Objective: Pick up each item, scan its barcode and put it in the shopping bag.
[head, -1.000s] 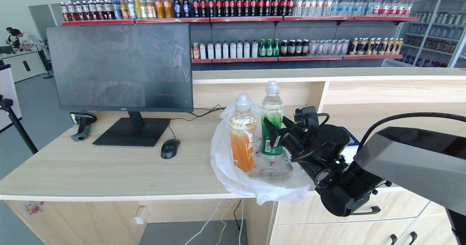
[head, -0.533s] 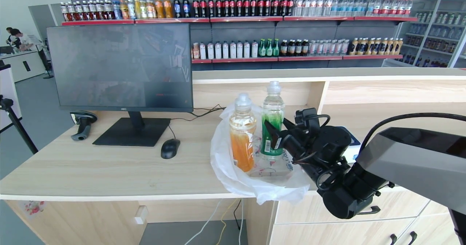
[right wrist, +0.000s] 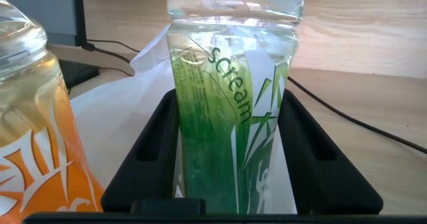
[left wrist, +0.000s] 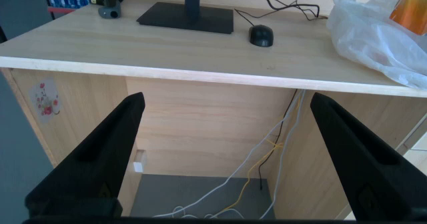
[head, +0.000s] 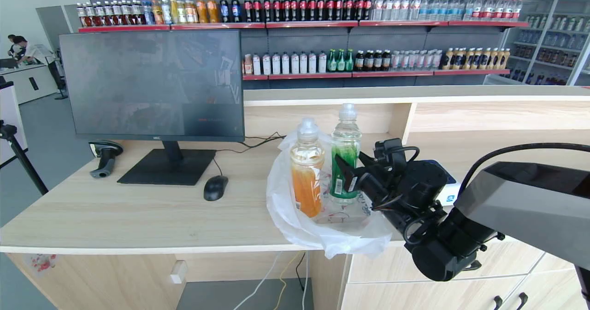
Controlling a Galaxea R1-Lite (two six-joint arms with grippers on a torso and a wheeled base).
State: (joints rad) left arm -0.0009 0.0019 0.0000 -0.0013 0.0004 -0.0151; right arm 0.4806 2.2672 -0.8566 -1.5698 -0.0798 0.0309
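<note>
Head view: we see the right gripper (head: 345,175) at the green bottle (head: 345,149), which stands upright in the white shopping bag (head: 286,208) on the surface (head: 138,213). An orange bottle (head: 306,176) stands upright just beside it in the same bag. Right wrist view: we see its fingers (right wrist: 150,151) pressed against both sides of the green bottle, gripping it low on the label. Left wrist view: the left gripper (left wrist: 227,101) is in front of the front edge of the surface, its fingers spread wide with nothing between them. On the surface left of the bag are a mouse (head: 215,188), a monitor (head: 152,82) and a handheld scanner (head: 106,155).
</note>
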